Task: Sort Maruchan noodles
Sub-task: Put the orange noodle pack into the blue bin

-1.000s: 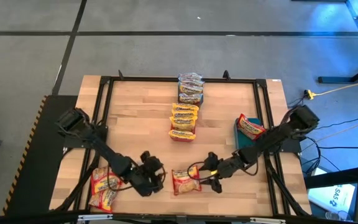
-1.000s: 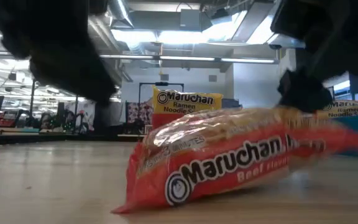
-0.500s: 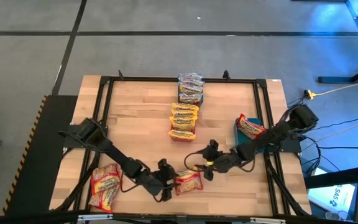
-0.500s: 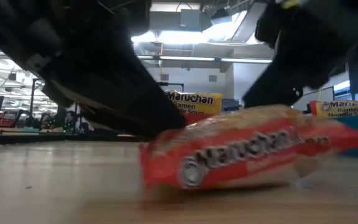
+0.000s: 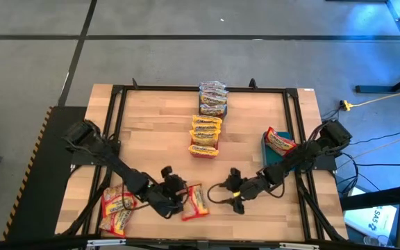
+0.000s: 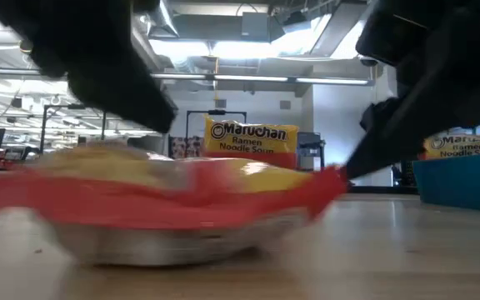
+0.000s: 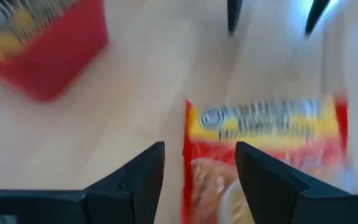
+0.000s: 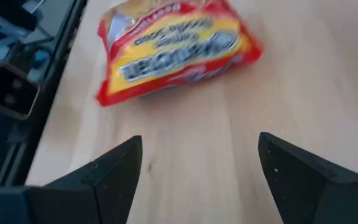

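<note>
One Maruchan noodles packet (image 5: 195,203), red and yellow, lies on the wood near the table's front edge, between my two grippers. In the low view this packet (image 6: 165,196) fills the foreground. My left gripper (image 5: 179,201) is open right beside its left end. In the left wrist view that gripper (image 7: 197,180) has one edge of the packet (image 7: 266,130) between its fingers. My right gripper (image 5: 226,196) is open a little to the packet's right. In its wrist view the right gripper (image 8: 197,168) stands apart from the packet (image 8: 173,46). My left gripper comes slanting down from the table's left, and the packet's edge (image 7: 188,155) lies between its open fingers. Whether a finger touches the packet, I cannot tell.
Two loose packets (image 5: 117,208) lie at the front left. A teal bin (image 5: 269,156) with one packet stands at the right. One row of packets (image 5: 205,135) (image 5: 212,98) lies along the table's middle toward the far edge.
My left gripper has reached toward the table's right as far as the packet and come back toward the left. The packet has slid toward the left with it, away from my right gripper, and has turned about on the wood.
</note>
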Controlling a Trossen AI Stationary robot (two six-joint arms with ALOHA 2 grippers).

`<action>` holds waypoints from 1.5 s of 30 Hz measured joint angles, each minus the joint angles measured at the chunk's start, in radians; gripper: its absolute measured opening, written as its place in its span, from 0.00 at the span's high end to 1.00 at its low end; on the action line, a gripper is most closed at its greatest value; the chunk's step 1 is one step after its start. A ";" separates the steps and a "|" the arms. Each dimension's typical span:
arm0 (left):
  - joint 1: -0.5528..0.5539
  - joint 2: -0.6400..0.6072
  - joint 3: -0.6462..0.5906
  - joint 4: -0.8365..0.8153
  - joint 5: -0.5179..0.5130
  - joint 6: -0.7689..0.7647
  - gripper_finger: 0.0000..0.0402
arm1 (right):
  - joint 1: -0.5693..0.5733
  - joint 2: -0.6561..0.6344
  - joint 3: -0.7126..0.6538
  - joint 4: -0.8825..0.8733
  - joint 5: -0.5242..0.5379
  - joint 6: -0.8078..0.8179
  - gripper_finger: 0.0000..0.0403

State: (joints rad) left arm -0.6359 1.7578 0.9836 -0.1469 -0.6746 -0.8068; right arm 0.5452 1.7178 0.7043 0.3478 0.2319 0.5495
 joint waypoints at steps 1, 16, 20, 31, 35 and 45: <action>-0.005 -0.015 0.000 0.007 -0.014 0.006 0.52 | -0.002 -0.008 0.005 -0.007 0.006 0.000 0.28; -0.053 0.105 0.002 0.188 0.155 0.085 0.52 | -0.106 0.035 0.040 0.097 -0.023 0.130 0.28; -0.060 0.109 0.004 0.189 0.143 0.084 0.52 | -0.100 0.092 0.040 0.183 -0.089 0.163 0.28; -0.058 0.110 -0.007 0.186 0.054 0.146 0.52 | -0.101 0.143 0.050 0.239 -0.249 0.250 0.28; -0.032 0.109 -0.006 0.216 -0.012 0.254 0.52 | -0.101 0.143 0.050 0.218 -0.271 0.251 0.28; -0.066 -0.028 0.035 0.011 0.074 0.178 0.52 | -0.101 0.143 0.050 0.233 -0.252 0.350 0.28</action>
State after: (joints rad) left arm -0.7021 1.7296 1.0182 -0.1356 -0.6003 -0.6284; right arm 0.4445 1.8610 0.7544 0.5804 -0.0200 0.8996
